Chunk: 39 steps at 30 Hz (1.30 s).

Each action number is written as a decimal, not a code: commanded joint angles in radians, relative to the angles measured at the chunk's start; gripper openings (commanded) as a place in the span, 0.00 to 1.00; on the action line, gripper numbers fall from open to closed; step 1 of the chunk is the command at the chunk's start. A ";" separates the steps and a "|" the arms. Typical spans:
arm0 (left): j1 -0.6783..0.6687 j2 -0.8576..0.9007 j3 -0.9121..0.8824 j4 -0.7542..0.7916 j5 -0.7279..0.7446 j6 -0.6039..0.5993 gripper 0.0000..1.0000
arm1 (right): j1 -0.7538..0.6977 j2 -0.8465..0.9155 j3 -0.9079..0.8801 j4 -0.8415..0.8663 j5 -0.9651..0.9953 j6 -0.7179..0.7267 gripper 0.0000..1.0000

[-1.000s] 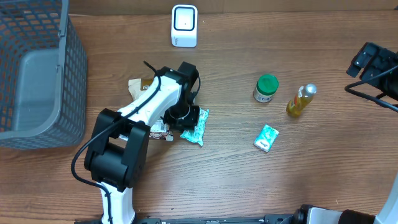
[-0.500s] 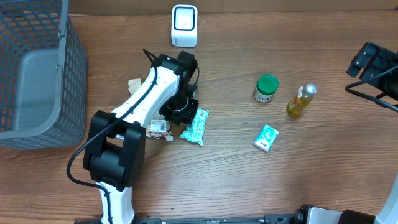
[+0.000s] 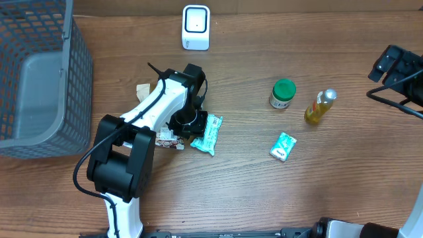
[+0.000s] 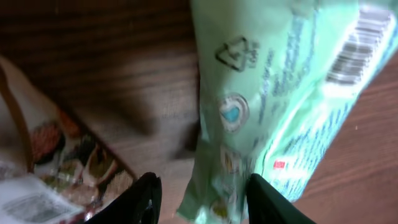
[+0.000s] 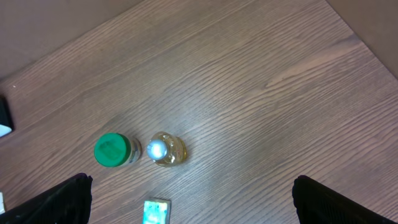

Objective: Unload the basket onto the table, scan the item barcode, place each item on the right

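The packet (image 4: 273, 112) lies left of the table's (image 3: 264, 198) middle, long axis roughly far-to-near edge, barcode (image 4: 357, 53) up. It sits right under the left gripper (image 4: 206, 199), whose half-open jaws straddle one end without clamping it. The right gripper (image 5: 196, 193) is wide open and empty, well off by the right edge.

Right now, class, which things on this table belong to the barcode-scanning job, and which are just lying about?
Job in hand: left gripper; green packet with a printed barcode, lying at that gripper's fingers; white scanner.

Lying about: snack packet; green-lidded jar; yellow bottle; small green packet; grey basket.
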 commanded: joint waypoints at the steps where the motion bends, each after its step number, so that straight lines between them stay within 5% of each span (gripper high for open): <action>1: -0.003 0.002 -0.045 0.035 0.016 -0.047 0.43 | -0.002 -0.001 0.002 0.003 0.002 -0.005 1.00; 6: -0.002 0.002 -0.109 0.093 0.016 -0.054 0.35 | -0.002 -0.001 0.002 0.003 0.002 -0.005 1.00; 11: -0.001 0.001 -0.124 0.113 -0.014 -0.048 0.04 | -0.002 -0.001 0.002 0.003 0.002 -0.005 1.00; 21: -0.003 -0.159 -0.052 0.106 0.000 0.137 0.04 | -0.002 -0.001 0.002 0.003 0.002 -0.005 1.00; 27: -0.003 -0.367 -0.052 0.034 0.235 0.456 0.04 | -0.002 -0.001 0.002 0.003 0.002 -0.005 1.00; 34: -0.003 -0.483 -0.052 -0.076 0.468 0.626 0.04 | -0.002 -0.001 0.002 0.003 0.002 -0.005 1.00; 39: -0.010 -0.481 -0.056 -0.108 0.488 0.695 0.04 | -0.002 -0.001 0.002 0.003 0.002 -0.005 1.00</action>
